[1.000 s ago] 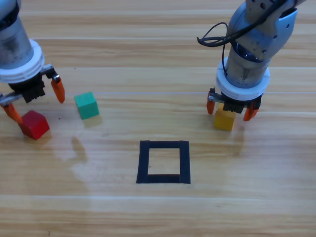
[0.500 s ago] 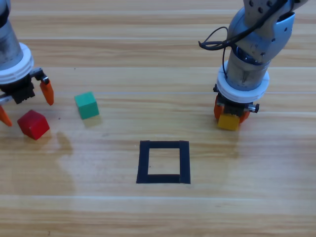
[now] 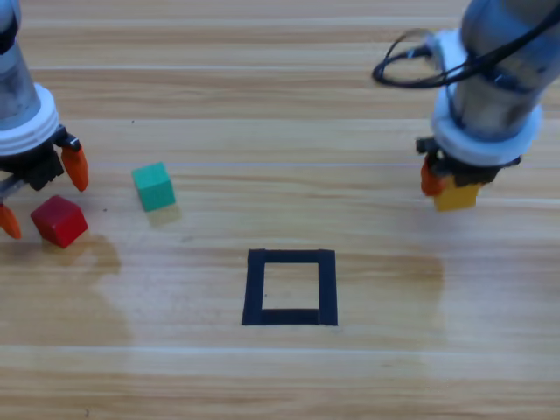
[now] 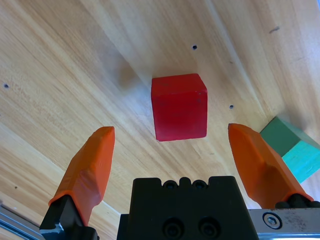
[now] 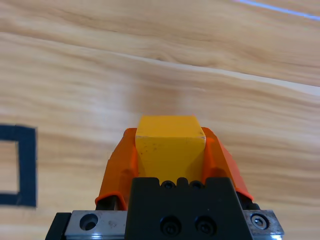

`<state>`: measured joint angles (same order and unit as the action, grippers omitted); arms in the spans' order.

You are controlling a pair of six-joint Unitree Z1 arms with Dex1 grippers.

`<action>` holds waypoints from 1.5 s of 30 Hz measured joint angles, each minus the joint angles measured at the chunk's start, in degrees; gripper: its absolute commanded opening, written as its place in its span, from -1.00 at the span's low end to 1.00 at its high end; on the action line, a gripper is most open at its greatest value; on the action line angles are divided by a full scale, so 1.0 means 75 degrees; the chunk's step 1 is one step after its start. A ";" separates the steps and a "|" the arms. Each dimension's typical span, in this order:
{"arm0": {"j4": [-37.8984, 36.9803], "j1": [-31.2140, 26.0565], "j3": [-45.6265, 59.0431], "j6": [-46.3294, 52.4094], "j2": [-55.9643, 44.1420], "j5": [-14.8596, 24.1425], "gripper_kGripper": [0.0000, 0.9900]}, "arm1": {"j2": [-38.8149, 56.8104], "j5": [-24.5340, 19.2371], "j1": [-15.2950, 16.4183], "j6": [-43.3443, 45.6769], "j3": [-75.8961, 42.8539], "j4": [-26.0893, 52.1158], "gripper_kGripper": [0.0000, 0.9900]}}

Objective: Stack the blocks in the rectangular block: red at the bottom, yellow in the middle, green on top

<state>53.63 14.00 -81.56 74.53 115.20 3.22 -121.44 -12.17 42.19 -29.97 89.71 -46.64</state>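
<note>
The red cube [image 3: 59, 220] [image 4: 179, 106] lies on the table at the far left. My left gripper [image 3: 42, 193] [image 4: 177, 160] hovers just above it, open, with one jaw on each side and not touching. The green cube [image 3: 154, 185] [image 4: 291, 146] rests a little to the right of it. At the right, my right gripper [image 3: 451, 185] [image 5: 170, 160] is shut on the yellow cube [image 3: 458, 195] [image 5: 170, 145] and holds it clear of the table. The black tape rectangle [image 3: 290, 287] [image 5: 25, 165] lies at the centre front with bare wood inside.
My right gripper closed on the yellow cube, lifted it and carried it to the right. My left gripper drifted left and settled over the red cube.
</note>
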 measured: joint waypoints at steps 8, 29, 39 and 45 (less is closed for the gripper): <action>0.0000 0.0091 -0.0001 0.0164 0.0502 0.0000 0.93 | 0.1429 0.0510 0.0256 -0.0133 -0.0548 0.0000 -0.98; -0.0001 0.0096 -0.0454 0.0243 0.1067 0.0000 0.46 | 0.0963 0.1096 0.0282 -0.0566 -0.0586 0.0000 -0.97; -0.0015 0.0091 -0.0445 -0.0189 0.1065 0.0000 -0.55 | 0.0963 0.1096 0.0282 -0.0692 -0.0595 0.0000 -0.97; -0.0111 0.0076 -0.0380 -0.1339 0.0998 0.0000 -0.70 | 0.0964 0.1050 0.0282 -0.0732 -0.0628 0.0000 -0.97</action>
<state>52.80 14.57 -84.41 64.49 122.68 3.22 -114.22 -4.29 44.30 -35.46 85.00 -46.64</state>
